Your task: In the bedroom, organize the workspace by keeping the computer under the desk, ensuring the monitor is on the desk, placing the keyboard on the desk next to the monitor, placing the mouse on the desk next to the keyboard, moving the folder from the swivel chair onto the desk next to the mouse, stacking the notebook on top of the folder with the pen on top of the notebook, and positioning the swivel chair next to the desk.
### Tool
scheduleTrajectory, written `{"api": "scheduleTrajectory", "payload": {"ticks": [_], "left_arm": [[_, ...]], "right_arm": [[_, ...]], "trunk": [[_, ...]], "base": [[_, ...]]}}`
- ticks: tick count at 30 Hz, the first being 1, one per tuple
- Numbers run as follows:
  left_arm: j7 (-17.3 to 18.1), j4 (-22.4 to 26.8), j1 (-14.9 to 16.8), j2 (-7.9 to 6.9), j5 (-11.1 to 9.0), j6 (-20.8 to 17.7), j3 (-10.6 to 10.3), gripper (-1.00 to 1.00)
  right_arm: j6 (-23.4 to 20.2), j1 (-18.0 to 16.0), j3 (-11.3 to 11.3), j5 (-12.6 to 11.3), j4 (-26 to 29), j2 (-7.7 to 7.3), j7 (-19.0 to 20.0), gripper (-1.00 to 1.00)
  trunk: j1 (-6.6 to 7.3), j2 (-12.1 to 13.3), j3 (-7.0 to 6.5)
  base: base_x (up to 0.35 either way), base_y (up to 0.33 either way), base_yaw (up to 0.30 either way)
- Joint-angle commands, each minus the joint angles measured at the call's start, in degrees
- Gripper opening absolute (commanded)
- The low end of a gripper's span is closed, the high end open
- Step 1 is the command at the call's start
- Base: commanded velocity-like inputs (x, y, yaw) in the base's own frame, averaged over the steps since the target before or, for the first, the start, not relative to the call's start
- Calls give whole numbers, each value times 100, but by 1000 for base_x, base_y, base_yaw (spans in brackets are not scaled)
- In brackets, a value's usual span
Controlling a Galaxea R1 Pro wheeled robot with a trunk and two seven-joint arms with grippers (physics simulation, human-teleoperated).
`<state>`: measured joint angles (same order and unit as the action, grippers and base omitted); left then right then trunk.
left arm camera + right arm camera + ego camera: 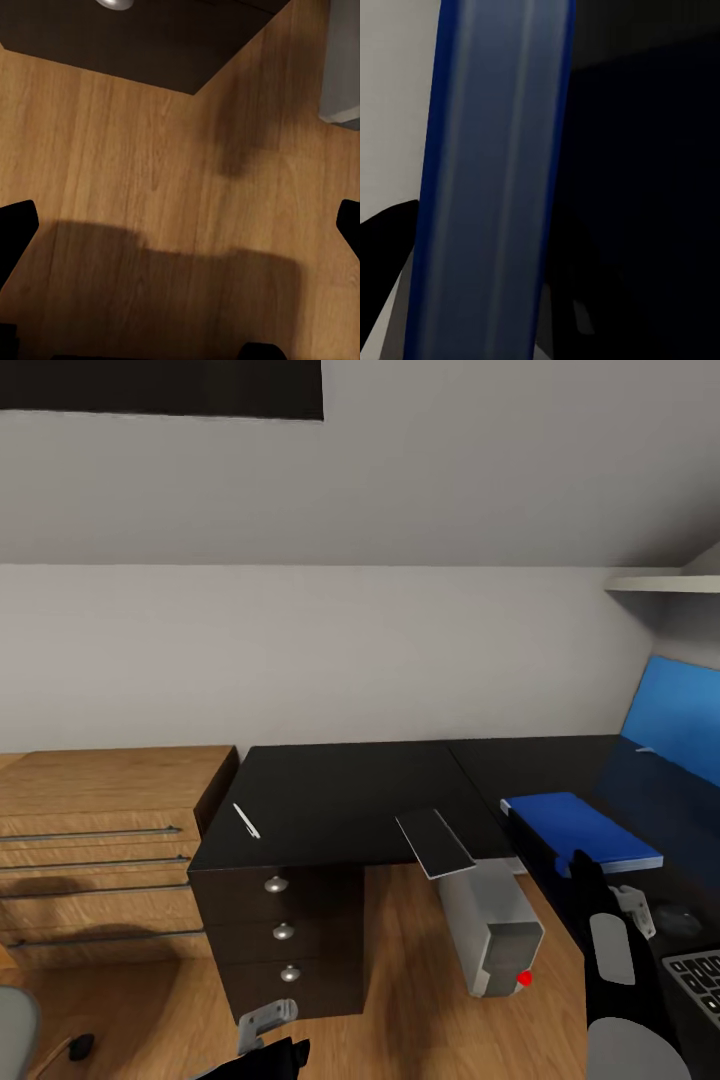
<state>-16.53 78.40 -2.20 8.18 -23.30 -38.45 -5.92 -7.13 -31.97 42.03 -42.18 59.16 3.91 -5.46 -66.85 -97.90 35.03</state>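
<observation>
The blue folder (580, 828) lies flat on the right wing of the black desk (350, 790), and my right gripper (583, 866) is shut on its near edge. In the right wrist view the folder's blue edge (491, 180) runs between the fingers (390, 232). A thin grey notebook (435, 843) overhangs the desk's front edge. The white pen (246, 820) rests on the left part of the desk. Under the desk stands the grey computer (495, 930) with its red dot. A corner of the keyboard (700, 972) shows at the lower right. My left gripper (268, 1022) (180, 232) hangs open over the wood floor.
An oak drawer unit (100, 850) stands left of the desk, beside a black pedestal with three knobs (283, 932). A blue upright panel (680, 715) rises at the right edge. A grey chair edge (15, 1028) and a small black object (80, 1047) are on the floor at lower left.
</observation>
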Motion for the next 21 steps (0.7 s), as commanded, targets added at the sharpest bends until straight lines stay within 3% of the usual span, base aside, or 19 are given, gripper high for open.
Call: {"api": "scheduleTrajectory", "payload": {"ticks": [1,5,21], "left_arm": [[-52,10,0,0,-59,-13,-3,100],[-52,9,0,0,-55,-13,1,100],[-58,-67,0,1,-59,-4,-11,100]], "right_arm": [[-42,-2,16,-27,-66,5,-509,-100],[-41,-2,16,-27,-64,5,-509,-100],[-39,-2,16,-28,-66,5,-509,-100]], "trunk": [[-1,-2,6],[-1,-2,6],[351,640,-282]], "base": [[0,0,0],[0,0,0],[0,0,0]]}}
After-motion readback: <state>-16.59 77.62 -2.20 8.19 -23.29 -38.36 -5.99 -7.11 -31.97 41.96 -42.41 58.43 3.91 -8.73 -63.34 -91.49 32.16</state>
